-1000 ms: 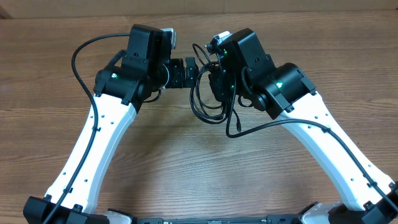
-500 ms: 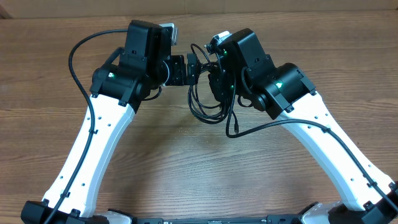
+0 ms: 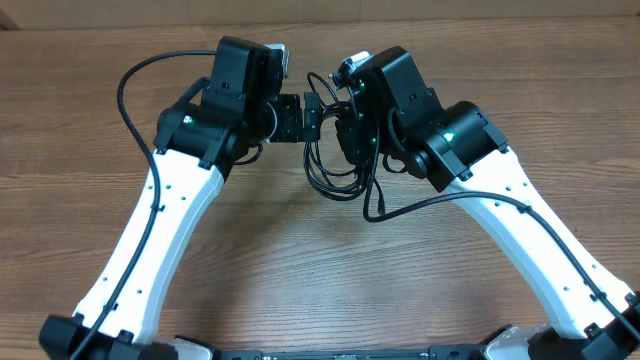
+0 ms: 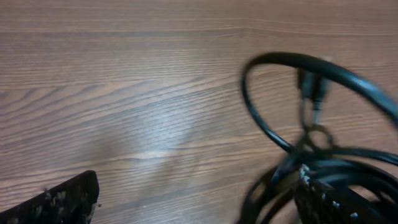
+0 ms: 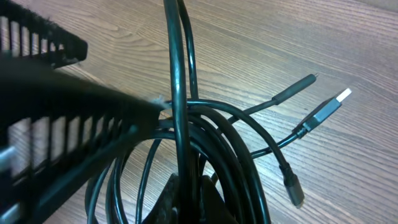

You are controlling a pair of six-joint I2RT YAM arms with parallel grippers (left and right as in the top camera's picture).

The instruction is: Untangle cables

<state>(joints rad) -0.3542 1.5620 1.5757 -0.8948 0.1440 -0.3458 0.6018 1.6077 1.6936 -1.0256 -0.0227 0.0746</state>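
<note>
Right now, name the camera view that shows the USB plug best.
Right wrist: the USB plug is sharp and unobstructed, right of the cable bundle. Overhead shows only tiny cable ends. Left wrist shows a blurred connector; I cannot tell whether it is this plug.

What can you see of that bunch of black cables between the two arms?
The cable bundle is several thin, black, rubbery-looking cords looped into a loose tangled coil between the left tool and right tool. Loose ends stick out: a flat USB plug with a metal tip, a slim round plug and another small plug. A pair of strands runs straight across the coil. The right tool seems to pinch the coil, while a ribbed finger lies against its side.
</note>
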